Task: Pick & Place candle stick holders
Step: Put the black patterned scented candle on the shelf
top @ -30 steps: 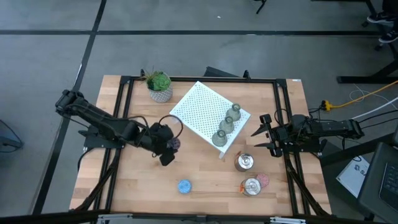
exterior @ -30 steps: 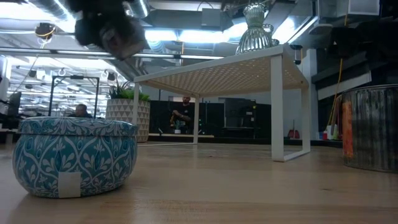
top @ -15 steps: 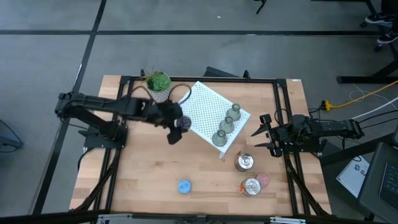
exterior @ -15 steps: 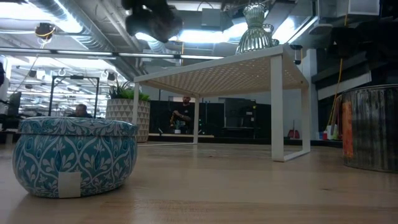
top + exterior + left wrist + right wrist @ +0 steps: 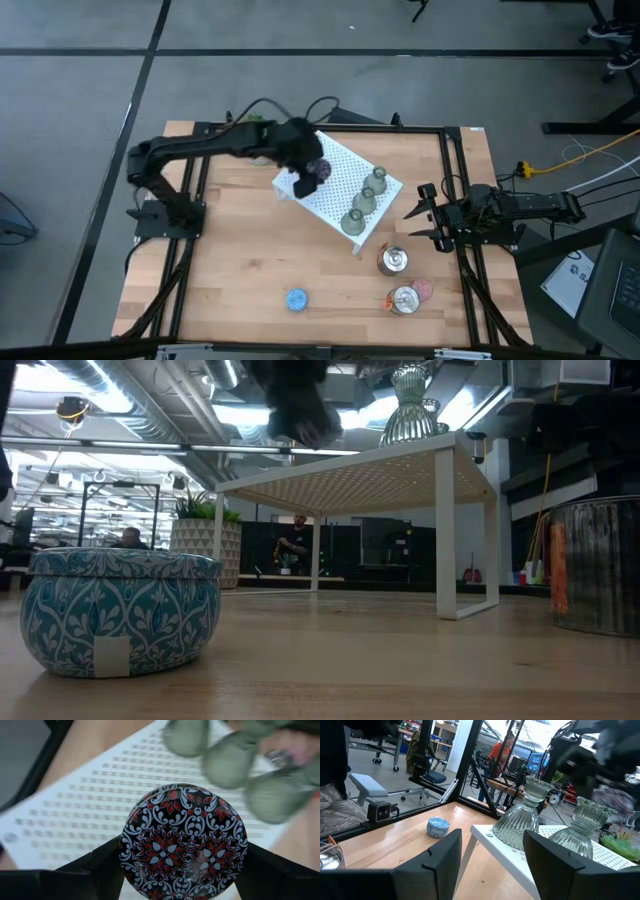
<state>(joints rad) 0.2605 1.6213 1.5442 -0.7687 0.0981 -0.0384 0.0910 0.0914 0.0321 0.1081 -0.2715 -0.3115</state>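
Three green holders (image 5: 363, 200) already stand in a diagonal row along the right edge of the white stand (image 5: 322, 190), and the purple holder (image 5: 182, 841) is clamped between the fingers of the left gripper (image 5: 305, 176), hanging above the stand's left part. The relation that matters is vertical: the stand's bare perforated top lies straight under the held piece, with the green row well apart to the right, so a plain descent should land it on free surface; I judge the risk to be a drift toward the green ones. Being a round, squat tin, it has no long axis to align. Its lid shows a dense red, black and white floral pattern, seen flat-on in the left wrist view. The green holders are ribbed, bell-shaped glass with flared rims. On the counter (image 5: 230, 290) nearer the camera side lie the blue holder (image 5: 296, 299), a patterned tin like the purple one, two shiny silver holders (image 5: 393, 261) and a pink one (image 5: 424, 290) touching the nearer silver piece. The right gripper (image 5: 425, 214) waits at the counter's right edge, fingers apart and empty, and is the nearer arm to the silver and pink pieces.
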